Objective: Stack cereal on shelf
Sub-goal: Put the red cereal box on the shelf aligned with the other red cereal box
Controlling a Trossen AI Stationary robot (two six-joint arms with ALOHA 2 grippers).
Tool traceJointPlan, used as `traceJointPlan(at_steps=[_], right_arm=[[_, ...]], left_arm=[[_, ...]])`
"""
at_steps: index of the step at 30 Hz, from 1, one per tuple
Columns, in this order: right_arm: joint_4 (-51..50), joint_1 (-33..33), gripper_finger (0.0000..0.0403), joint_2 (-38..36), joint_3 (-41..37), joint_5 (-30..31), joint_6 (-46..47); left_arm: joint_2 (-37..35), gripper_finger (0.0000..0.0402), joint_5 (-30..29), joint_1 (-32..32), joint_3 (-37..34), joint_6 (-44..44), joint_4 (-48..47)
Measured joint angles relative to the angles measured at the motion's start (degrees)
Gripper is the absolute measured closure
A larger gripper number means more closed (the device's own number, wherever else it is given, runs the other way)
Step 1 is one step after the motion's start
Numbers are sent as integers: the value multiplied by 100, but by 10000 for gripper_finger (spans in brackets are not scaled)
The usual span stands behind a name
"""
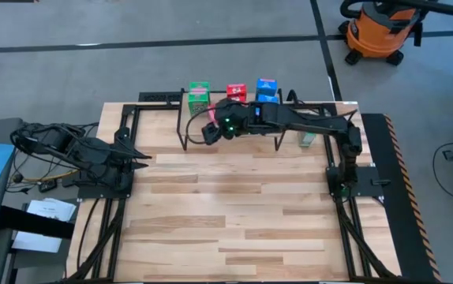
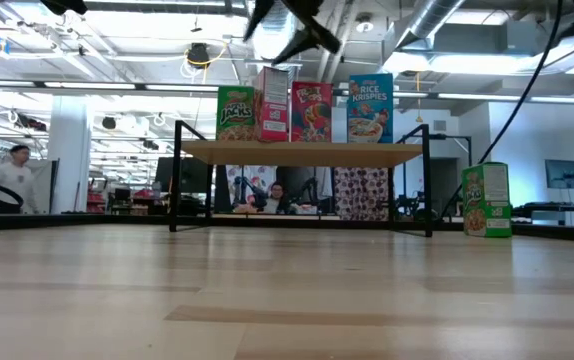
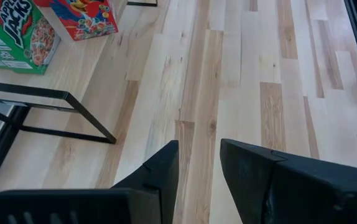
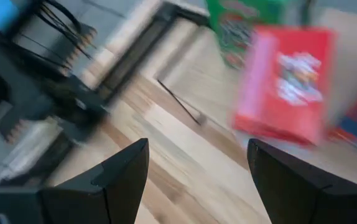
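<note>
Overhead, right gripper [image 1: 213, 126] jaws released, hiding shelf [image 1: 171, 126], left gripper [image 1: 144, 158] slightly open.

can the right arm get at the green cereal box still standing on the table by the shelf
Probably yes. The green cereal box stands alone on the table just outside the shelf leg, nothing crowding it. The right gripper hangs above the shelf with jaws open and empty, so it would only need to swing back.
</note>
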Motion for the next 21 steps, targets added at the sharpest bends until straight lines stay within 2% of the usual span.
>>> traceJointPlan(at_steps=[21], right_arm=[[245, 2, 106, 160, 10, -138, 9]], left_arm=[[0, 294, -2, 2, 0, 0, -2]])
